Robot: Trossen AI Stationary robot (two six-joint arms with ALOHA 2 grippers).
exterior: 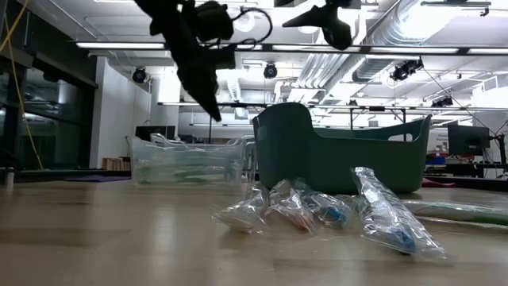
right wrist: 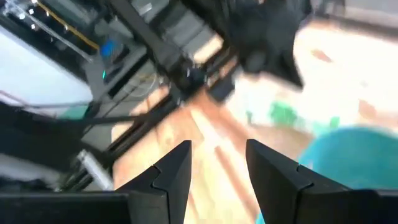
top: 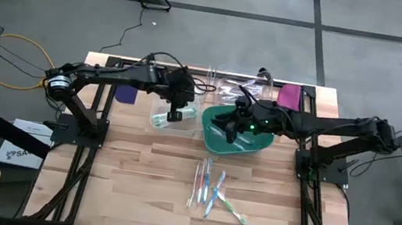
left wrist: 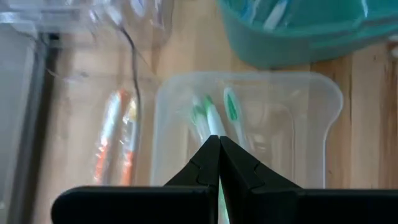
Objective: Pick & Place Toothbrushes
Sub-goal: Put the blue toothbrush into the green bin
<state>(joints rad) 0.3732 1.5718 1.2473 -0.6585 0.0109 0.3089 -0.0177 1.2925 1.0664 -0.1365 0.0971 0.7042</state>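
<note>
Several wrapped toothbrushes (top: 210,189) lie loose on the wooden table near its front; the low view shows them close up (exterior: 317,210). My left gripper (top: 175,115) hangs shut and empty above a clear tub (left wrist: 249,124) in which green toothbrushes (left wrist: 211,115) lie. My right gripper (top: 230,132) stands open with nothing between its fingers (right wrist: 217,162), above the green bin (top: 248,144), which also holds a few toothbrushes (left wrist: 273,15).
More clear tubs (top: 228,85) stand at the table's far edge, one with orange toothbrushes (left wrist: 115,137). A purple flat piece (top: 126,93) lies far left and a magenta one (top: 290,95) far right. Bare wood shows to the left and right of the loose toothbrushes.
</note>
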